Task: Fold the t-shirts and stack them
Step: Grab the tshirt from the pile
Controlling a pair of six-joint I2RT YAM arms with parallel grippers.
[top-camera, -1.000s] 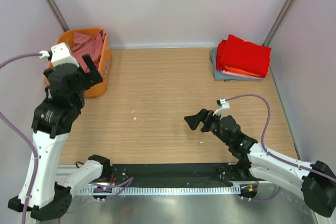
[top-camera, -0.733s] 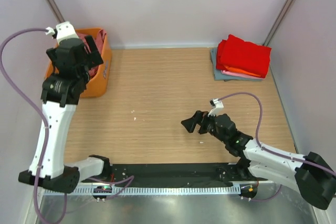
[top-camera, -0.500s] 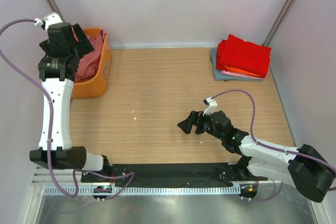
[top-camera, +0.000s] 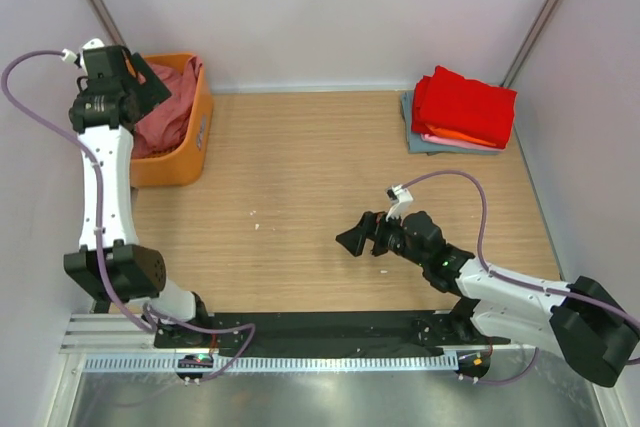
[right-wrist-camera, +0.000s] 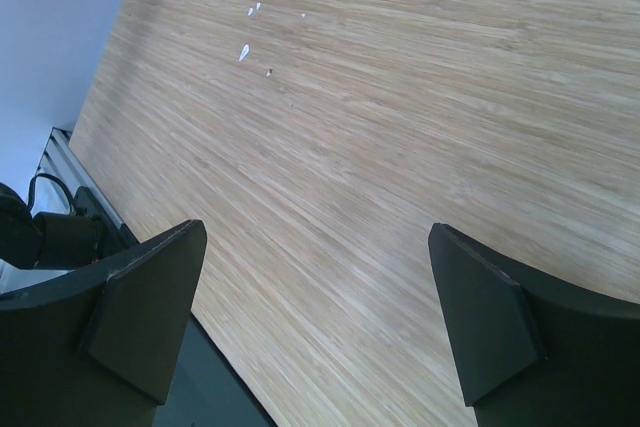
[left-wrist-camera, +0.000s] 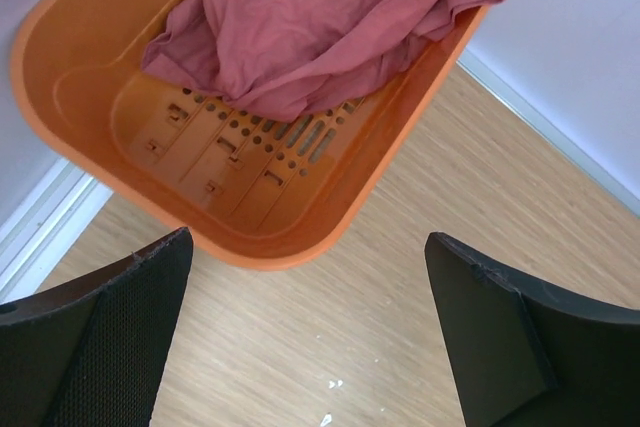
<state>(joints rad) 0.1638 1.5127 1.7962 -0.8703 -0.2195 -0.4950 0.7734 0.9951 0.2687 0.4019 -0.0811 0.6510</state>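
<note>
A crumpled salmon-pink t-shirt (top-camera: 168, 107) lies in the orange plastic basket (top-camera: 190, 152) at the back left; it also shows in the left wrist view (left-wrist-camera: 320, 22). A stack of folded t-shirts (top-camera: 462, 110), bright red on top with orange, pale pink and grey-blue below, sits at the back right. My left gripper (top-camera: 148, 80) is open and empty, raised over the basket (left-wrist-camera: 240, 202). My right gripper (top-camera: 362, 237) is open and empty, low over the bare wooden table in the front middle.
Grey walls close in the table on three sides. A black rail (top-camera: 320, 327) runs along the near edge. Small white specks (top-camera: 257, 217) lie on the wood; they also show in the right wrist view (right-wrist-camera: 246, 47).
My left arm has swung down and back to the left, bringing its open gripper over the basket. My right gripper has slid a little to the left.
</note>
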